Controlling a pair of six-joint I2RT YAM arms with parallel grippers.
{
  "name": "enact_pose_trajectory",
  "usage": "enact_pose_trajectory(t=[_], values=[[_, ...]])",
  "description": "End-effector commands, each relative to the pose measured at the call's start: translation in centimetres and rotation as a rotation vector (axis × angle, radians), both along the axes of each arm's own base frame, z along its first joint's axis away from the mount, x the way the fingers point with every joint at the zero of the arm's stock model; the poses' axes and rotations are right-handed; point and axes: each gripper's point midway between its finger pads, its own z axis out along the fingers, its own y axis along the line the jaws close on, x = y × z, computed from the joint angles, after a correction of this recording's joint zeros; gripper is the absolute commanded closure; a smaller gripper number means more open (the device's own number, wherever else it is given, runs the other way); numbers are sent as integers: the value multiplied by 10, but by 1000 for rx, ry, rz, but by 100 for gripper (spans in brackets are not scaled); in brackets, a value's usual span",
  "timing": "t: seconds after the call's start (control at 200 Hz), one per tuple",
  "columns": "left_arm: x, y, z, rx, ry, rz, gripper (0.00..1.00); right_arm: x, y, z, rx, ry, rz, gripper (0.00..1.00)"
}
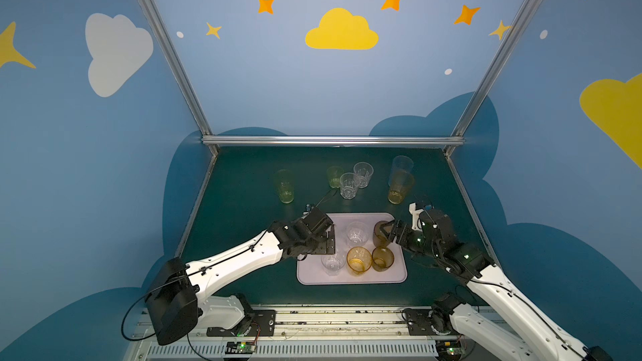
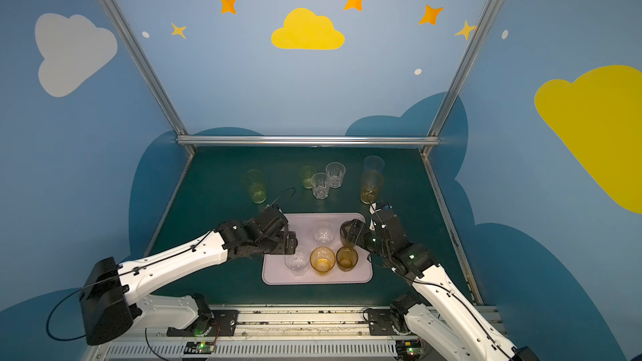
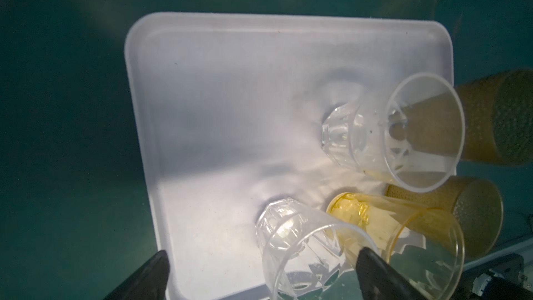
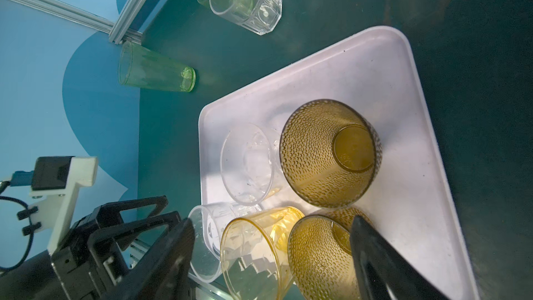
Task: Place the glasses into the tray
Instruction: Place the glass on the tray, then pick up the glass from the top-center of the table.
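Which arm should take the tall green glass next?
Left, probably. The tall green glass stands far left on the table, on the left claw's side, and that claw is open and empty. The right claw, also open, sits across the tray.

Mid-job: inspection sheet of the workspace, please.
Surface: dark green table top, no spills seen.
Job's things: tray holds far clear glass, near clear glass, amber glass, far brown glass, near brown glass, all upright. Behind it on the table: tall green glass, short green glass, two clear glasses, tall blue glass, tall amber glass.
Clutter: nothing seen.
Grippers: left gripper open above the near clear glass; right gripper open at the far brown glass, nothing held.
Cables: black cable loops off the left wrist, touching no glass.
Surroundings: blue walls with clouds and stars; aluminium frame.
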Motion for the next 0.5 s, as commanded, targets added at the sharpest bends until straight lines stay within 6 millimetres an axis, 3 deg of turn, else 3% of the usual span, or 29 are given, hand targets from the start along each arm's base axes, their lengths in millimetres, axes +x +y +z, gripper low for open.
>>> enact_pose_trajectory(t=[0.0,0.22,0.496], values=[[16,8,15,-56,-38,40,0,17,0,20,-28,-54,-14,16],[34,31,25,-146,-68,122,0,48,24,40,-55,-54,41,16],[42,44,39,-194,-136,145,0,88,54,33,-76,16,92,16]])
